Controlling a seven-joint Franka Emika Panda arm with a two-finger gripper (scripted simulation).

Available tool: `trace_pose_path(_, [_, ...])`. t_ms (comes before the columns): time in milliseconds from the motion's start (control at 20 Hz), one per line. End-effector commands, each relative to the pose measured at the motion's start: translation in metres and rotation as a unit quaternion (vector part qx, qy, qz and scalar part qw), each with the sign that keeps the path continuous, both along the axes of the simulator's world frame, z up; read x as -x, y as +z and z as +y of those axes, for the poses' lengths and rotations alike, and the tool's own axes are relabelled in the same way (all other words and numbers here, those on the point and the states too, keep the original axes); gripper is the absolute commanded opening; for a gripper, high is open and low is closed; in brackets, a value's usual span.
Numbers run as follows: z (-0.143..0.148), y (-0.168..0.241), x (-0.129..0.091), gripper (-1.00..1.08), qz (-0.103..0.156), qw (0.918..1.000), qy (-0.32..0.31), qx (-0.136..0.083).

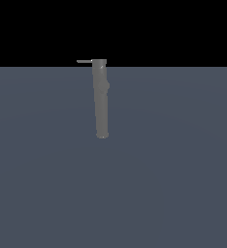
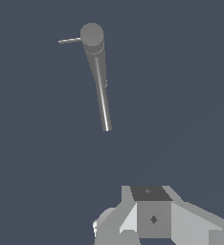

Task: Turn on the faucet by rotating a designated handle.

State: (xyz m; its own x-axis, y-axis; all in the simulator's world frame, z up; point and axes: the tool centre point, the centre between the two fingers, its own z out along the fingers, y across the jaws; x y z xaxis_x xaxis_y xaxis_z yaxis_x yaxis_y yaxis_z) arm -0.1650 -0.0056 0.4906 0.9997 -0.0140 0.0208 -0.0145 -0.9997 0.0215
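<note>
The faucet (image 1: 101, 99) is a slim matte grey cylinder standing upright on the blue-grey floor, with a small bump on its side. Its handle (image 1: 84, 61) is a thin grey rod sticking out from the top end toward the exterior view's left. In the wrist view I look down on the faucet (image 2: 98, 76) from above, and the handle (image 2: 69, 40) juts sideways from its round cap. Only the white and grey boxy gripper (image 2: 152, 194) body shows at the frame's edge, well away from the faucet, touching nothing. The fingers' spacing is unclear. The exterior view does not show the gripper.
A flat blue-grey floor (image 1: 173, 169) spreads all around the faucet, under a black background. Nothing else stands on it.
</note>
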Motion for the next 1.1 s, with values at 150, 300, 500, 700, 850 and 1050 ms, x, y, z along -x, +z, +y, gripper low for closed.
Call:
trace_pose_path(150, [0.012,-0.012,-0.046,-1.00,0.001,0.9999,0.011,0.003])
trace_pose_path(300, [0.019,-0.021,-0.071,-1.00,0.002,0.9998,0.018,0.004])
trace_pose_path(500, [0.030,-0.037,-0.104,-1.00,0.003,0.9996,0.026,0.004])
trace_pose_path(700, [0.041,-0.056,-0.136,-1.00,0.005,0.9994,0.035,0.004])
trace_pose_path(850, [0.051,-0.072,-0.159,-1.00,0.005,0.9991,0.042,0.003])
trace_pose_path(1050, [0.064,-0.097,-0.188,-1.00,0.007,0.9987,0.051,0.001])
